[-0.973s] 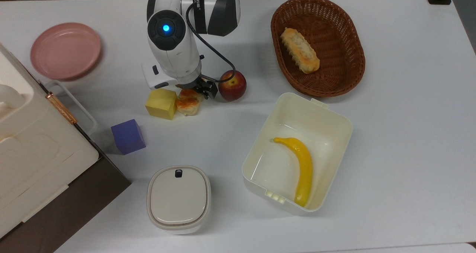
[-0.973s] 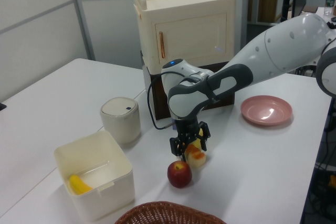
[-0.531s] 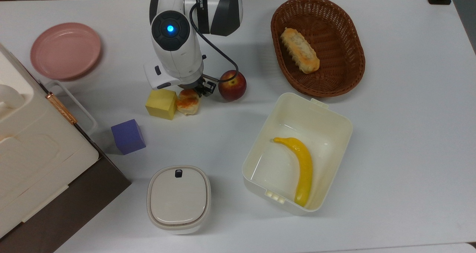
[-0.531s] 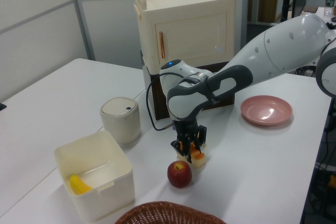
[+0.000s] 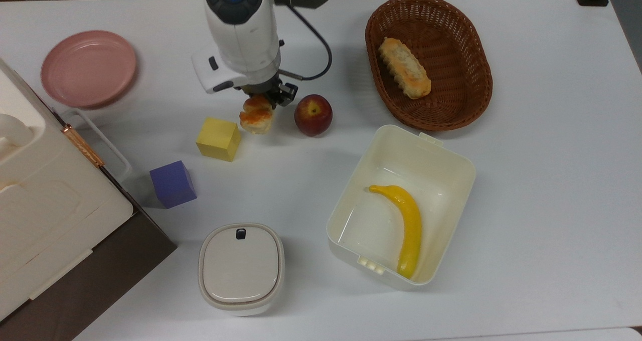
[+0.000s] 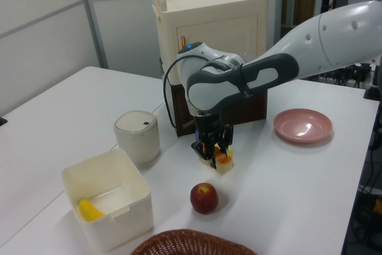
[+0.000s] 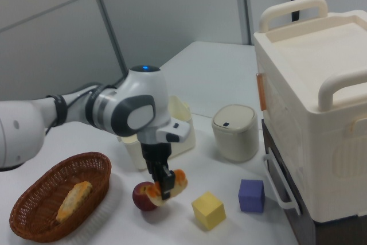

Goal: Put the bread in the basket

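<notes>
Since a second ago the gripper (image 5: 266, 100) has lifted the bread (image 5: 256, 114), pinched in its jaws, off the table beside the apple (image 5: 313, 115); carry it high toward two o'clock in the top view, over the basket (image 5: 476, 93) rim.

Bright, even overhead light, soft shadows on the white table (image 5: 541, 190), slightly soft focus.

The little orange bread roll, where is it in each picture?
Top view: the bread is upper middle, in the gripper, between the yellow cube and the apple.
Left view: centre, above the apple.
Right view: lower middle, beside the apple.
Shared landmark: the apple.
</notes>
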Robot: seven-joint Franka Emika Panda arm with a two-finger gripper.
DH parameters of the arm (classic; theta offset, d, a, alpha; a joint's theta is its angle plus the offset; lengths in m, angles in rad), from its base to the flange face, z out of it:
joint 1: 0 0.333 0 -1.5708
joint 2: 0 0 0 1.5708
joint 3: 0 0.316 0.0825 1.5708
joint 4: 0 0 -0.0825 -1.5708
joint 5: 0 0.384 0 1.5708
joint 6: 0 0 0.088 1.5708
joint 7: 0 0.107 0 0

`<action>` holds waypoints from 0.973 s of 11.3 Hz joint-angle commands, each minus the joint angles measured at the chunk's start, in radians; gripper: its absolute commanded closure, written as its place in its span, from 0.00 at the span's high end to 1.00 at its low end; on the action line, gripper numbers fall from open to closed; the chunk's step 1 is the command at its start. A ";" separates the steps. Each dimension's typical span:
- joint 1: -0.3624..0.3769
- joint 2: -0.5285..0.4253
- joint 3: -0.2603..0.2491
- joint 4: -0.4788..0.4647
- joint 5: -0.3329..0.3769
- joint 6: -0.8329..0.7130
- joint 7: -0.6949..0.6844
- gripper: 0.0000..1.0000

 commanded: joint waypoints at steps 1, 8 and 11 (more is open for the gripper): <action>0.010 -0.074 0.059 0.024 0.005 -0.161 -0.008 0.42; 0.012 -0.088 0.331 0.042 0.039 -0.301 0.128 0.43; 0.041 -0.060 0.359 0.030 0.039 -0.293 0.113 0.59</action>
